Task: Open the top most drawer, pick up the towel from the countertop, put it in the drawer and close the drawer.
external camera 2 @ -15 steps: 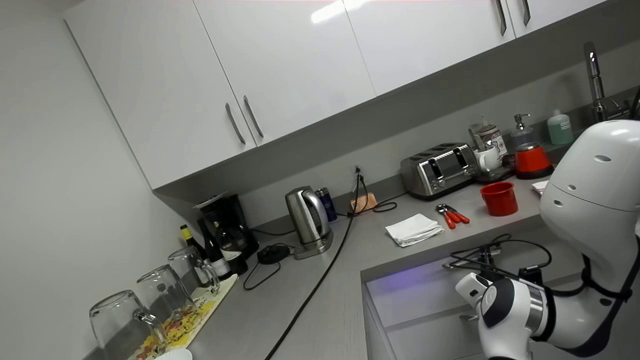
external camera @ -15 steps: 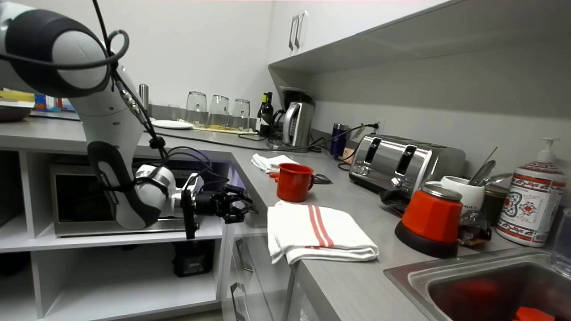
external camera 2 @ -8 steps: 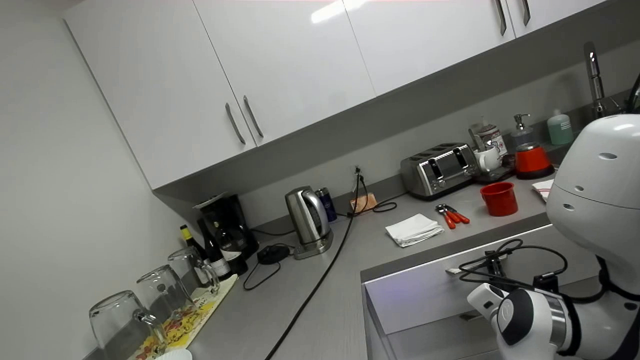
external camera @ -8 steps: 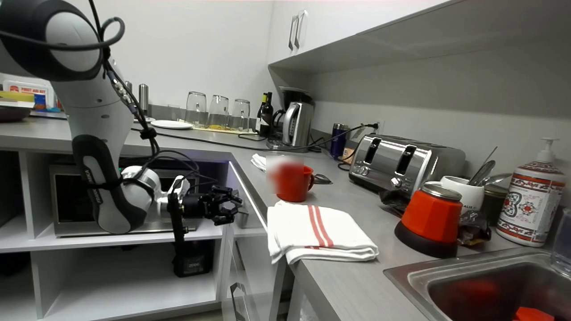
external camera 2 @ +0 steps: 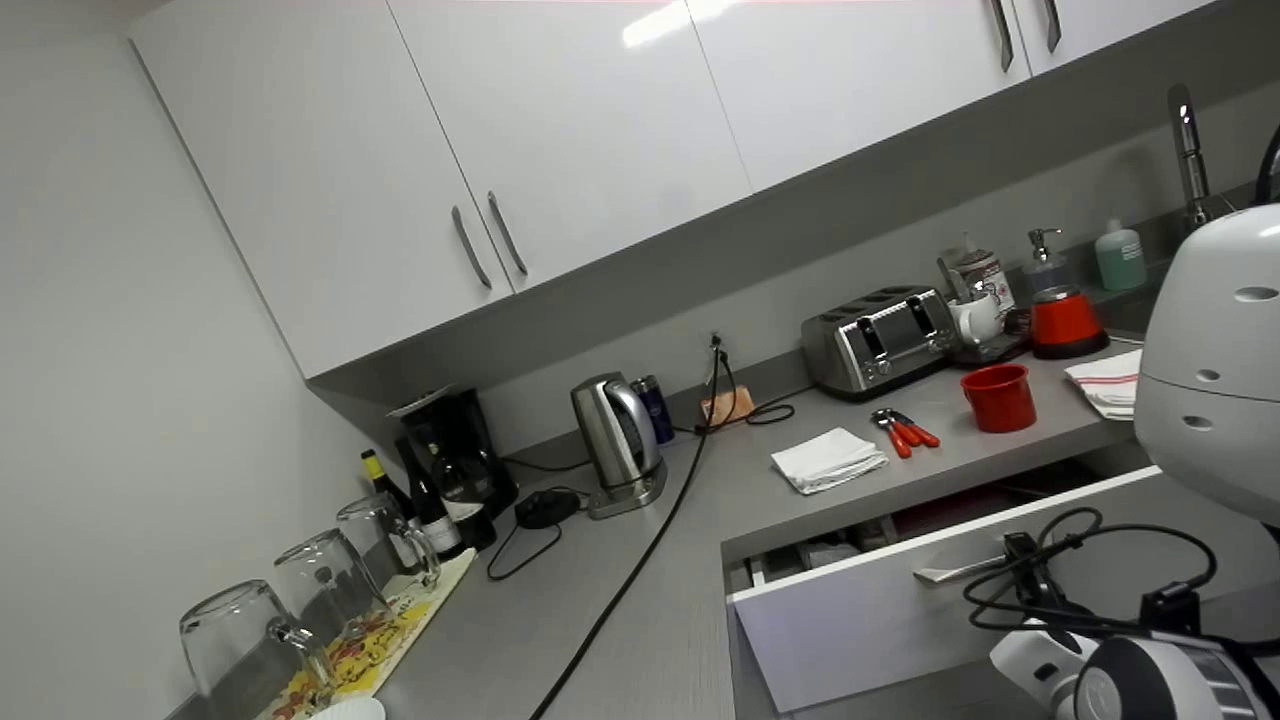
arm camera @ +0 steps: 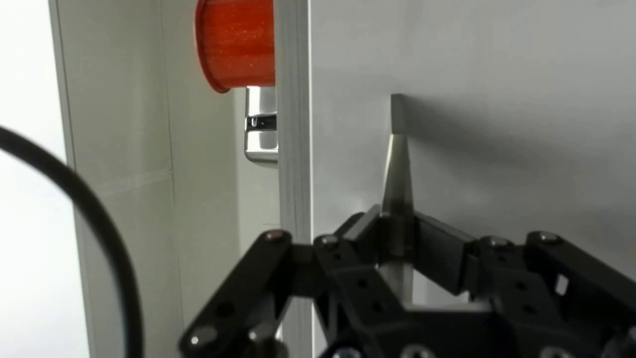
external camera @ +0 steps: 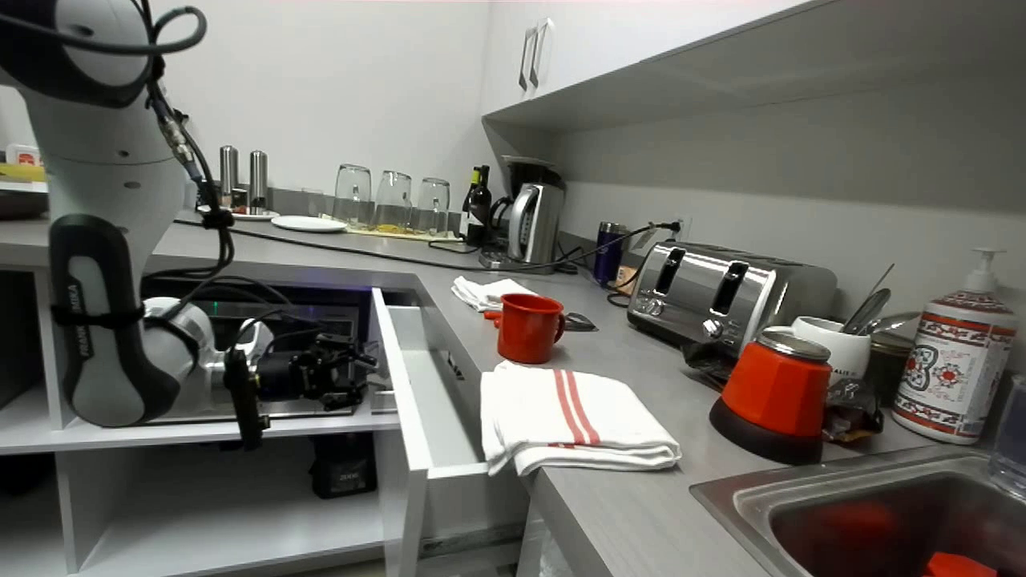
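Note:
The top most drawer [external camera: 407, 377] is pulled partly open below the countertop [external camera: 641, 529]. Its white front [external camera 2: 850, 625] and some dark contents show in an exterior view. My gripper [external camera: 365, 377] is shut around the slim metal bar handle [arm camera: 397, 169], its fingers on either side of the bar in the wrist view [arm camera: 397, 233]. The towel [external camera: 577, 413], folded white with red stripes, lies on the countertop near the corner by the sink, its edge overhanging the open drawer's side. The arm partly hides it in an exterior view [external camera 2: 1105, 385].
A red mug [external camera: 529, 328] stands behind the towel. A plain white cloth [external camera 2: 828, 458] and red-handled tool [external camera 2: 905, 432] lie further along. A toaster [external camera: 729, 300], red-orange jar [external camera: 773, 397] and sink [external camera: 866, 497] are on the right. A black cable [external camera 2: 640, 565] crosses the counter.
The drawer has gone from shut to partly open. My gripper has moved away from the counter with the handle held. The towel has stayed in place.

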`<control>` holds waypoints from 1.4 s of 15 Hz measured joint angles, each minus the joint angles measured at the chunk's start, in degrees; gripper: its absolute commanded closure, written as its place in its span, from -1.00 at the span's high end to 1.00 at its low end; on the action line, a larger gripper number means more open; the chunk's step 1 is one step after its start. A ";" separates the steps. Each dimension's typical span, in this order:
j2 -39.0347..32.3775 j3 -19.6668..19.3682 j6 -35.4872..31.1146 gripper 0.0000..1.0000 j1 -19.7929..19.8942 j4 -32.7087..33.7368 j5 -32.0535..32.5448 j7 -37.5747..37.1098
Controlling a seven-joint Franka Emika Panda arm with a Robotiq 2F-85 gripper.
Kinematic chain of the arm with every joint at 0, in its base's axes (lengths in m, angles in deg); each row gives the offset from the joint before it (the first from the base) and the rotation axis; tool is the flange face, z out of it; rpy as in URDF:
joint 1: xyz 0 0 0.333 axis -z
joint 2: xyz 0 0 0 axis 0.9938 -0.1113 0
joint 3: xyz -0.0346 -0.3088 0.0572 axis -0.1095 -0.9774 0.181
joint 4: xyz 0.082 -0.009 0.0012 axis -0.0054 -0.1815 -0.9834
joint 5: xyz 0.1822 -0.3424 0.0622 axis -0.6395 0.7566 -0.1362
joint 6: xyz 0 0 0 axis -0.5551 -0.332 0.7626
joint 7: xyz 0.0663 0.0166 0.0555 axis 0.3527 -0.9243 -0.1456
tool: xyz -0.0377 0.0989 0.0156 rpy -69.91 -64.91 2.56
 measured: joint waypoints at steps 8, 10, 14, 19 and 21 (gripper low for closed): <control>1.17 9.32 10.58 -0.96 -4.56 -4.50 -2.74 -1.39; 1.26 9.89 11.37 -0.33 -4.73 -4.09 -3.35 -1.39; 1.65 9.97 11.68 0.15 -4.75 -4.19 -3.41 -1.40; 2.14 10.81 11.83 0.90 -6.04 -6.49 -3.27 -2.22; 2.40 11.22 12.15 1.00 -6.82 -7.39 -3.12 -2.54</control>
